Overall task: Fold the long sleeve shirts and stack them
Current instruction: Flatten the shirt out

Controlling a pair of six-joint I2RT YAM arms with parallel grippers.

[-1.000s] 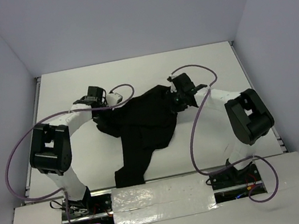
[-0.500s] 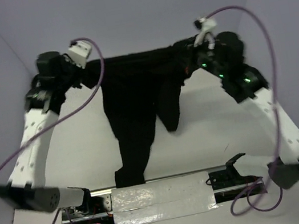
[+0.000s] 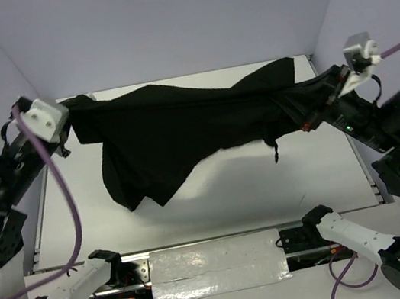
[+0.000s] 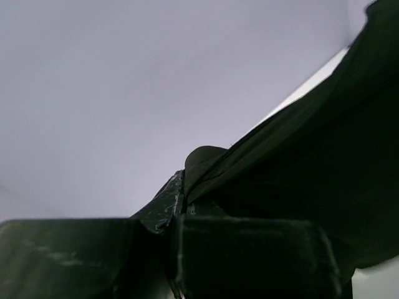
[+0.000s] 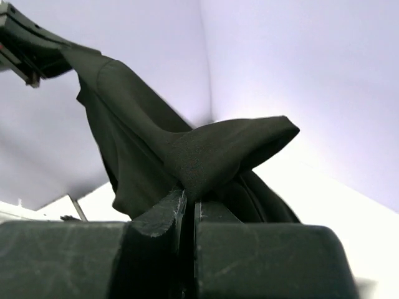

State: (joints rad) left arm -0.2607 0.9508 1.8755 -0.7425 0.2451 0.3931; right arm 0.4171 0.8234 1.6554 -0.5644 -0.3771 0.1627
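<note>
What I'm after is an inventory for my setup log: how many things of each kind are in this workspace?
black shirt: 1
claws: 2, the left claw and the right claw, each shut on the shirt
table: 1
Total: 4

Your top camera looks down from above and behind the arm bases [image 3: 109, 274] over the whole counter [image 3: 306, 177]. Your wrist cameras sit close behind the left fingers [image 4: 159, 208] and right fingers [image 5: 159, 218], looking out along them; all three views share the black shirt [image 3: 172, 123].
</note>
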